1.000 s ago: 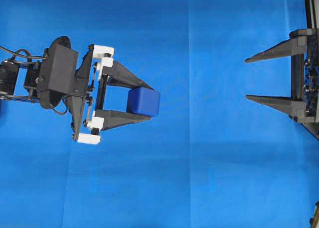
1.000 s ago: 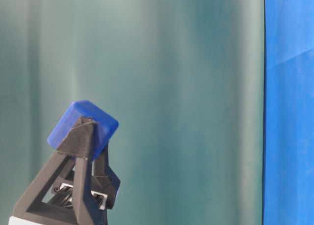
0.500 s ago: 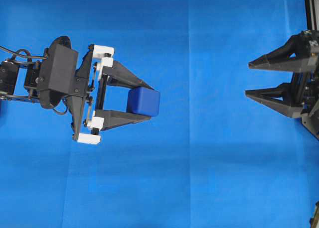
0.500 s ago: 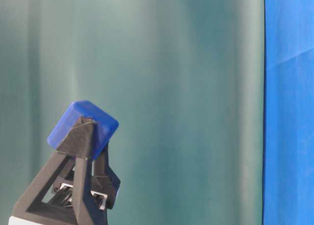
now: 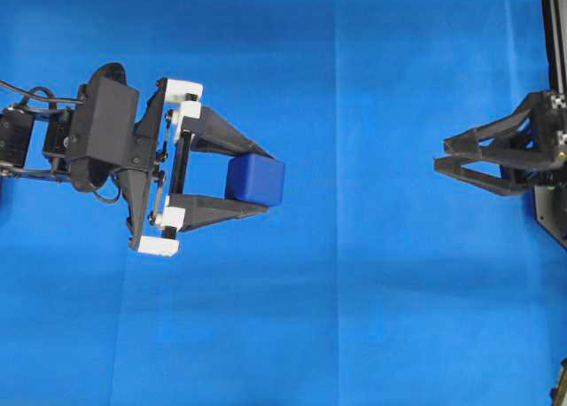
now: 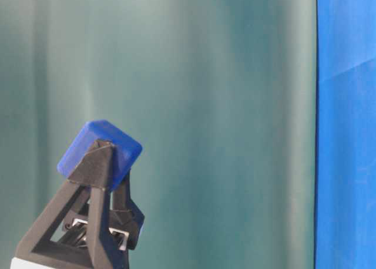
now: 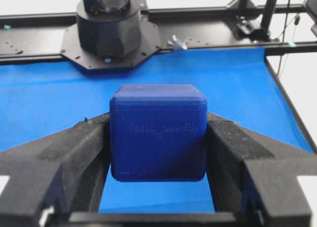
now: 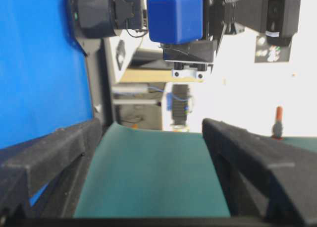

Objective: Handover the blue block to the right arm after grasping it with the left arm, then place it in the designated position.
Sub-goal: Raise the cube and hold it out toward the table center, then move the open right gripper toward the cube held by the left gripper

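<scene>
The blue block (image 5: pixel 255 179) hangs above the blue cloth, pinched between the black fingers of my left gripper (image 5: pixel 265 182), which has white brackets. In the left wrist view the block (image 7: pixel 158 133) fills the gap, with both fingers (image 7: pixel 74 152) pressed on its sides. From table level the block (image 6: pixel 100 148) sits tilted at the fingertips. My right gripper (image 5: pixel 440 153) is at the far right, pointing left towards the block and well apart from it. In its wrist view the right gripper (image 8: pixel 151 125) stands open and empty, with the held block (image 8: pixel 176 18) ahead and above.
The bright blue cloth (image 5: pixel 354 317) covers the whole work surface. A teal-green backdrop (image 6: pixel 223 104) stands behind it. The right arm's black base (image 7: pixel 111 28) and black frame rails (image 7: pixel 223 11) line the far edge in the left wrist view.
The right gripper has rolled about its wrist: its fingers, spread wide a second ago in the overhead view, now look close together, seen nearly edge-on. Left gripper and block have not moved.
</scene>
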